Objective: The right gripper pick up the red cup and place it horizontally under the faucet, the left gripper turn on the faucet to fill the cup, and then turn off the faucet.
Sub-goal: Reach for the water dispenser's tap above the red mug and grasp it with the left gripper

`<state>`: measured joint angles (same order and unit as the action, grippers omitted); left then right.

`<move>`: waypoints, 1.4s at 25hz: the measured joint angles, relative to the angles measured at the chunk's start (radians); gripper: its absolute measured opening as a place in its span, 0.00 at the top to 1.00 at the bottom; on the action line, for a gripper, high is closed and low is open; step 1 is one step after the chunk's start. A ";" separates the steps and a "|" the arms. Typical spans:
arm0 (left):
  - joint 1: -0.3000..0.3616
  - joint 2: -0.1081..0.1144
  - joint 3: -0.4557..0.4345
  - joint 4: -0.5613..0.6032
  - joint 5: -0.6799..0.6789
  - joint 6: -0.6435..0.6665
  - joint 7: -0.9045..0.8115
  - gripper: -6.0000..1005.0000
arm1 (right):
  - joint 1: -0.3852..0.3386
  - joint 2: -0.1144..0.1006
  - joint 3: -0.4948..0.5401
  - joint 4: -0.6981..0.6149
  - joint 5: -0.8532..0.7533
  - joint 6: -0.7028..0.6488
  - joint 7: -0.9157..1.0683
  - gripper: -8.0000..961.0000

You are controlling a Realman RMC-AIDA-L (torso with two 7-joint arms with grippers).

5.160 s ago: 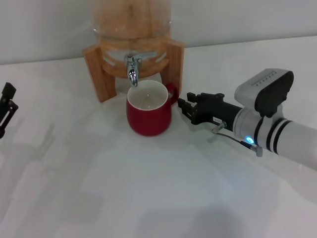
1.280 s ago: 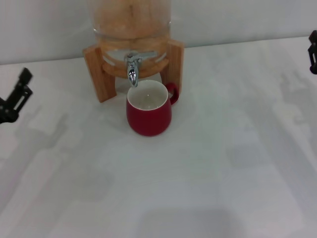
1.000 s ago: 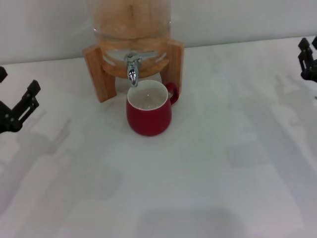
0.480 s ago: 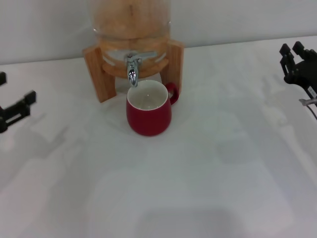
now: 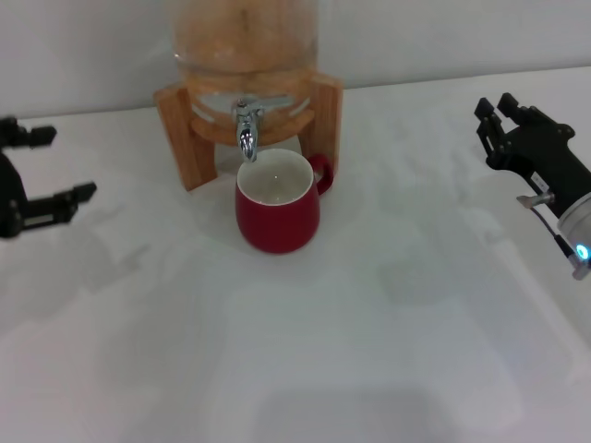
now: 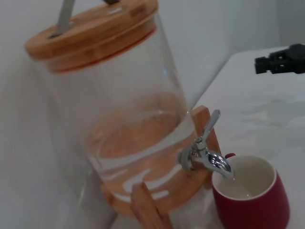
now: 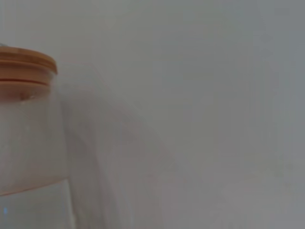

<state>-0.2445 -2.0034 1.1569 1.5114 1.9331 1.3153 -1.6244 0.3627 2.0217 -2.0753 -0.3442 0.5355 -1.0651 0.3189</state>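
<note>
Presently catalogued, largest first. Surface: white, carrying all items. Dispenser: clear glass, set on a wooden stand. Red cup: upright directly under the faucet, handle turned toward the stand; judged rigid, glossy, breakable, best taken around the body. Right claw: well apart at the right, fingers spread, empty. Left claw: at the left edge, spread, empty. Faucet lever: small, stiff chrome, to be pinched.

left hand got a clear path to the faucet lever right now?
Probably yes. The left hand sits open at the table's left edge, apart from everything. Nothing lies between it and the faucet; the red cup stands below the spout, and the right hand is off on the far side.
</note>
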 joint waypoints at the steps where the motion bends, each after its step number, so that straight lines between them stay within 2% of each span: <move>1: 0.000 0.000 0.000 0.000 0.000 0.000 0.000 0.26 | 0.001 0.000 -0.009 -0.003 0.006 0.002 -0.001 0.69; 4: -0.071 0.023 -0.039 -0.003 0.014 0.044 0.013 0.26 | 0.002 0.000 -0.033 -0.014 0.017 0.005 -0.001 0.69; 6: -0.098 0.028 -0.058 -0.005 0.008 0.056 0.032 0.26 | 0.000 0.000 -0.046 -0.022 0.018 0.006 -0.001 0.69; 11: -0.146 0.028 -0.068 -0.027 0.007 0.065 0.055 0.26 | -0.005 0.000 -0.072 -0.036 0.027 0.009 -0.001 0.69; 14: -0.189 0.028 -0.069 -0.079 0.007 0.069 0.073 0.26 | -0.002 0.000 -0.114 -0.043 0.062 0.010 -0.008 0.69; 19: -0.224 0.024 -0.070 -0.129 0.007 0.074 0.108 0.26 | 0.001 0.000 -0.133 -0.050 0.071 0.010 -0.011 0.69; 28: -0.324 0.033 -0.118 -0.221 0.006 0.115 0.161 0.26 | 0.004 0.000 -0.156 -0.065 0.072 0.017 -0.012 0.69; 35: -0.413 0.051 -0.148 -0.337 0.006 0.118 0.203 0.26 | 0.012 0.000 -0.168 -0.078 0.071 0.034 -0.023 0.69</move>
<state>-0.6574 -1.9524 1.0087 1.1747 1.9395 1.4329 -1.4215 0.3744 2.0217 -2.2429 -0.4221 0.6063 -1.0312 0.2963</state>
